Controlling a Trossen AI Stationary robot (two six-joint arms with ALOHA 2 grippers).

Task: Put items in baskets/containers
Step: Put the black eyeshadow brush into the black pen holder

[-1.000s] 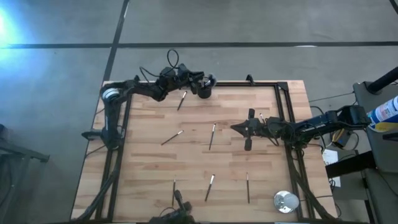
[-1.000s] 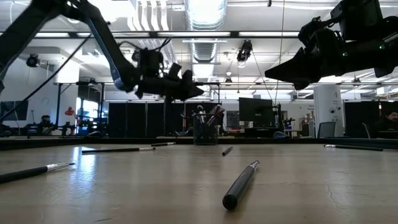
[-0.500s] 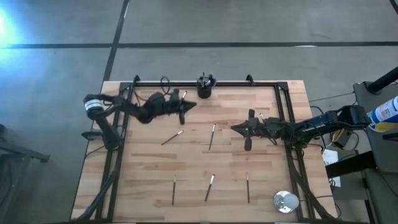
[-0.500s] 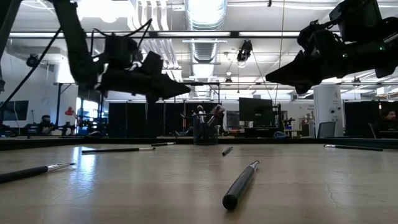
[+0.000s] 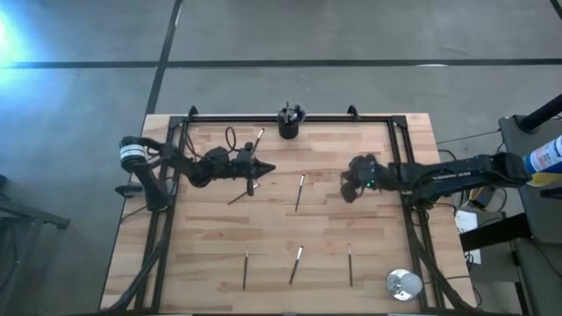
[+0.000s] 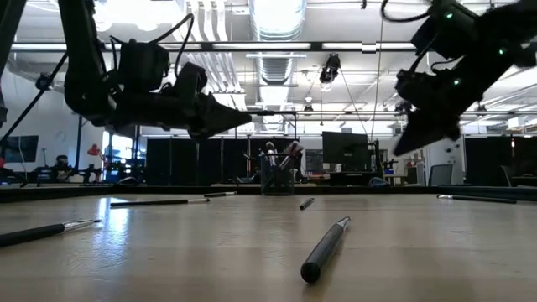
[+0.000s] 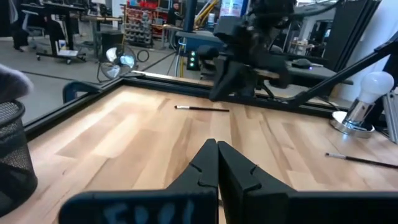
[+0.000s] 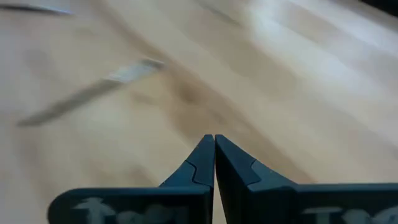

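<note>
Both tools are pinched closed, empty. We'd spread the left tool (image 5: 263, 168) over the brush (image 5: 241, 194) at its 7 o'clock, then carry it to the cup (image 5: 289, 124) at the bench's (image 5: 202, 254) 12 o'clock edge.

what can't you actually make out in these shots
- How many brushes stand in the black cup: too small in the high view, dark against the room in the low view.
- The brush ahead of the right gripper: blurred in the right wrist view, tip type unreadable.
- The brush under the left gripper: partly covered by the arm in the high view.
- The silver disc: too small to identify.
</note>
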